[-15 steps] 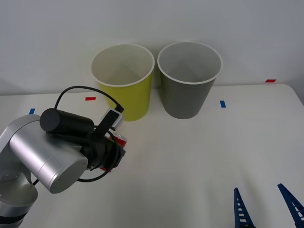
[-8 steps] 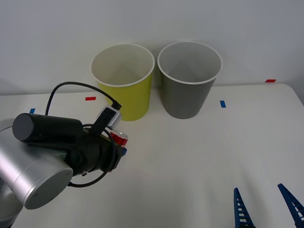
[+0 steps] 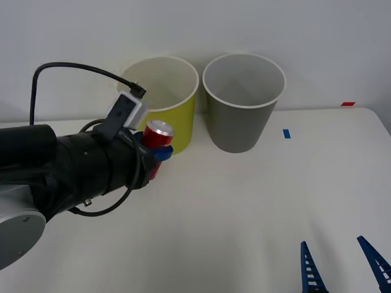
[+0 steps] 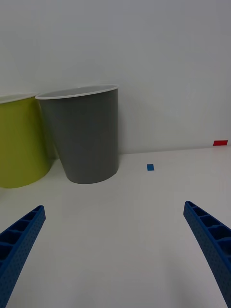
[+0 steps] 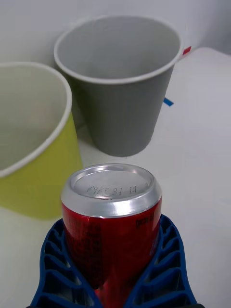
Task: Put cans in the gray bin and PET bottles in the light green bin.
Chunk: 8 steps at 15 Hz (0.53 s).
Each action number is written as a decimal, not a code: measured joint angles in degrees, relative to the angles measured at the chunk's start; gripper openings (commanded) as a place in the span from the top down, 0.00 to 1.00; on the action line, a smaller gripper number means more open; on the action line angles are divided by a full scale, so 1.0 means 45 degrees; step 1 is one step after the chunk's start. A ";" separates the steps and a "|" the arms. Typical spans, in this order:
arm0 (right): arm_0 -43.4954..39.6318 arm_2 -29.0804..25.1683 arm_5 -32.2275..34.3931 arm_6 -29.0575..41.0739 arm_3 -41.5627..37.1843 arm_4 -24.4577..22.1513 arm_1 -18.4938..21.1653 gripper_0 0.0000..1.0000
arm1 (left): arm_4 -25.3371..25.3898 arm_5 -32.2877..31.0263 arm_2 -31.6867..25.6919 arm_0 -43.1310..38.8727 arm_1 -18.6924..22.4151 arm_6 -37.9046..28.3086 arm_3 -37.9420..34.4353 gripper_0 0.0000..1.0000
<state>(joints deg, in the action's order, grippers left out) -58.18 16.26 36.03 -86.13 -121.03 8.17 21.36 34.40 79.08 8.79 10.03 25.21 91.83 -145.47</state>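
Observation:
A small red can [image 3: 158, 135] with a silver top is held upright above the table, with my left gripper [image 3: 156, 151] shut on it just in front of the light green bin [image 3: 160, 104]. In the left wrist view the can [image 5: 111, 219] sits between the blue fingers [image 5: 166, 262], with the gray bin [image 5: 120, 84] beyond it and the light green bin [image 5: 33, 144] beside that. The gray bin [image 3: 243, 101] stands right of the green one at the table's back. My right gripper [image 3: 345, 268] stands open at the near right edge, its fingers [image 4: 211, 240] wide apart and nothing between them.
Both bins stand against the white wall, almost touching. Small red tape marks [image 3: 116, 127] and blue tape marks [image 3: 286, 133] lie on the white table [image 3: 244, 201]. A black cable [image 3: 73, 70] loops over my left arm.
My left arm has lifted the can off the table and carried it up and back toward the bins. The right gripper has not moved.

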 measured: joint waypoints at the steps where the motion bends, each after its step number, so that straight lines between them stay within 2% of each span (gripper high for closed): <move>1: 0.0000 0.0000 0.0000 0.0000 0.0000 0.0000 0.0000 0.00 | 0.0503 -0.0318 -0.0446 -0.0001 -0.0105 0.0428 -0.0073 1.00; 3: 0.0000 0.0000 0.0000 0.0000 0.0000 0.0000 0.0000 0.00 | 0.1595 -0.0979 -0.1479 -0.0002 -0.0431 0.1175 -0.0251 1.00; 5: 0.0000 0.0000 0.0000 0.0000 0.0000 0.0000 0.0000 0.00 | 0.2277 -0.1498 -0.2123 0.0047 -0.0598 0.1250 -0.0358 1.00; 8: 0.0000 0.0000 0.0000 0.0000 0.0000 0.0000 0.0000 0.00 | 0.2525 -0.1632 -0.2741 0.0875 -0.0503 0.1121 -0.0436 1.00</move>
<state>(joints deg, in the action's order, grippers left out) -58.18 16.26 36.03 -86.13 -121.03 8.17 21.36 45.76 71.74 -3.55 13.96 22.95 96.87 -147.44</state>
